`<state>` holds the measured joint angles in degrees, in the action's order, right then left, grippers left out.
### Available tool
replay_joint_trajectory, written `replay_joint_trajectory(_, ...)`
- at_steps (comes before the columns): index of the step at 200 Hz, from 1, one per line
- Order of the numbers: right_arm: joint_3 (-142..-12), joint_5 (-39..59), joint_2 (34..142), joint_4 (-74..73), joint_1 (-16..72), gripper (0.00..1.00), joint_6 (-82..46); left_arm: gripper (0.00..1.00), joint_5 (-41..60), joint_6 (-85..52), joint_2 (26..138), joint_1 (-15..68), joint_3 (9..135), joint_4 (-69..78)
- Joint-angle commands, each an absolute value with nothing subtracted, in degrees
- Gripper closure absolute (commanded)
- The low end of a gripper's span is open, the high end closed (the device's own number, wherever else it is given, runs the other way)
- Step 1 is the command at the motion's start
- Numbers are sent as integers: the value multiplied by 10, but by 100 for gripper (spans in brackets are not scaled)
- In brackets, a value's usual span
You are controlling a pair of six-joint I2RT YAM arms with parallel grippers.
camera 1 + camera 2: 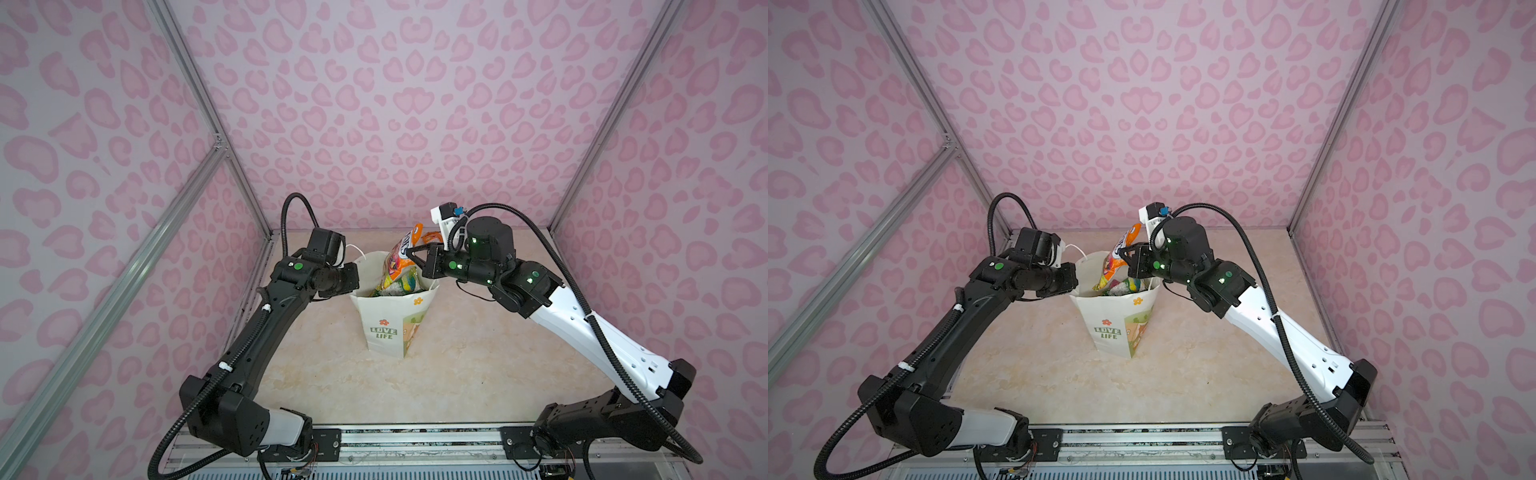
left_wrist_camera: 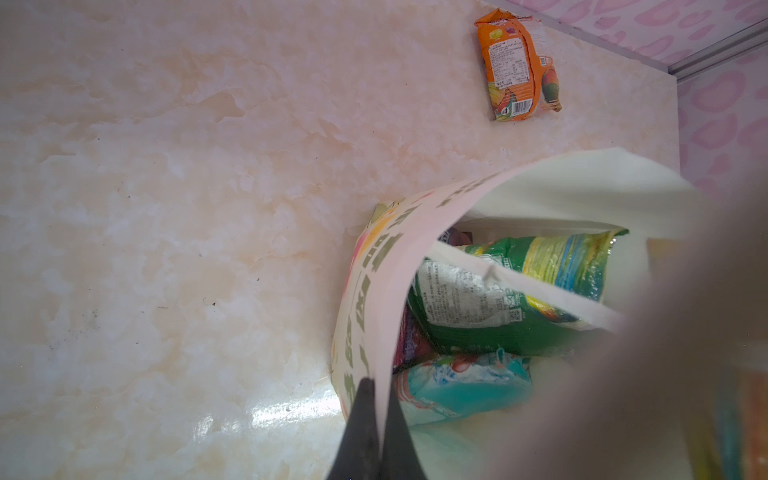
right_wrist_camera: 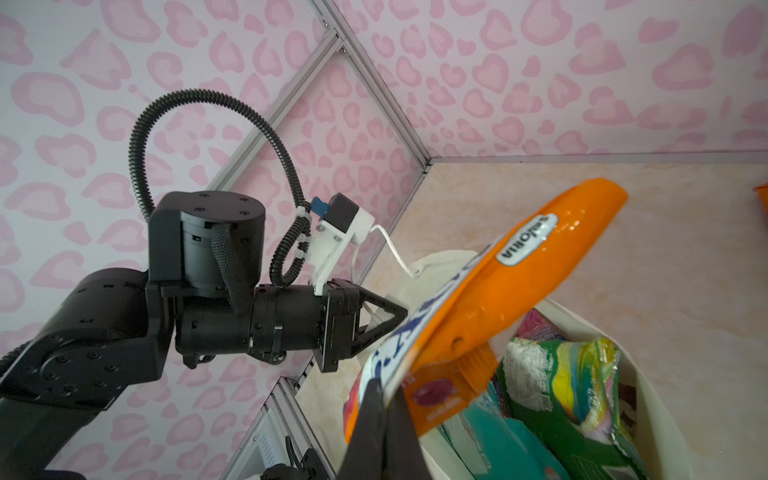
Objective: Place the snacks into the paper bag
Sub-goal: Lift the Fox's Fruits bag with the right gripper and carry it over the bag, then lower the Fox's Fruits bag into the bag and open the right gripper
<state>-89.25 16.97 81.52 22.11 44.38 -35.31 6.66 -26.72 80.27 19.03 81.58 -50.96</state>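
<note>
**Item 1. Paper bag** [image 1: 386, 328]: white, green "LOVE LIFE" lettering. It stands upright near the middle of the marble-look table [image 1: 457, 374], mouth open.

**Item 2. Contents of the bag:** green packet [image 2: 498, 303], teal packet [image 2: 461, 382] below it, and a purple packet [image 2: 409, 345] wedged against the bag's wall. The purple one is mostly hidden, so the full count inside cannot be told; at least three.

**Item 3. Left gripper** [image 2: 378, 411]: fingers pinched together on the bag's rim, paper between them. Judged to be holding the mouth open and the bag steady.

**Item 4. Right gripper** [image 3: 380, 399]: fingers clenched on the middle of the held orange packet [image 3: 519, 282]. The packet stands tilted over the bag's mouth, its lower end already below the rim and its upper end well clear above.

**Item 5. Loose orange packet** [image 2: 519, 66]: flat on the table behind the bag, near the back wall and apart from the bag. No gripper is on it.

**Item 6. Back wall** [image 1: 395, 124]: pink heart-spot pattern.

**Status:** most of the job looks done. Outstanding: release of the held packet into the bag, then retrieval of the loose one at the back. No other snack shows on the table.
</note>
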Motion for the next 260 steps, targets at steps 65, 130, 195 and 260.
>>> replay_joint_trajectory(65,-894,166,846,213,430,100,-355,97,76,-263,802,189,813,-490)
replay_joint_trajectory(130,-938,190,907,204,407,100,-363,97,75,-263,800,189,813,-490)
replay_joint_trajectory(195,-934,175,940,219,447,100,-357,97,77,-262,800,189,813,-490)
replay_joint_trajectory(260,-863,122,944,232,461,100,-356,97,77,-263,801,189,812,-490)
